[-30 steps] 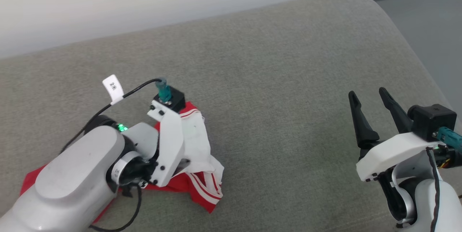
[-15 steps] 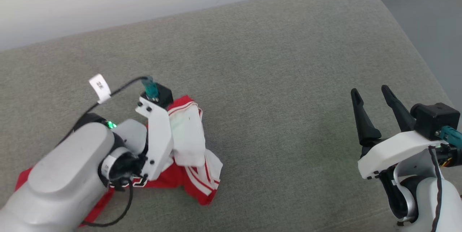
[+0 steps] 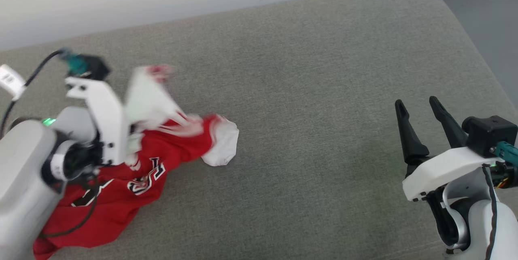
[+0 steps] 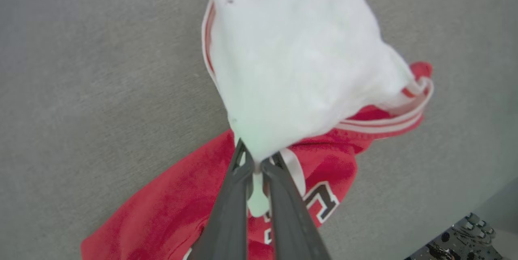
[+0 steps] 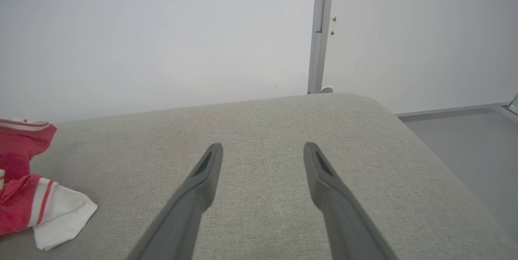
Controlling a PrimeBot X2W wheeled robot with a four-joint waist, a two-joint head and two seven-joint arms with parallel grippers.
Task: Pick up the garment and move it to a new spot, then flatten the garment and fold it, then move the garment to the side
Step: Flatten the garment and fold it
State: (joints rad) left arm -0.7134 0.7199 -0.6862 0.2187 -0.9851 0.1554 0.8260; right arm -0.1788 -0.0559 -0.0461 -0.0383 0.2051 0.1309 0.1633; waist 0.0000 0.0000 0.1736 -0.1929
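Left gripper (image 4: 255, 162) nips just a sliver of the jersey (image 3: 113, 207) by the left edge of the cushion (image 3: 303, 90), right gripper (image 3: 416, 103) open: slip risk!

The garment (image 3: 121, 187) lies left on the cushion (image 3: 303, 90), right fingers (image 3: 406, 134) far right.

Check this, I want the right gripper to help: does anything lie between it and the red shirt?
Nothing visible does. Bare grey fabric cushion lies between the open right gripper and the red-and-white sports shirt, which the left gripper holds by a white panel.
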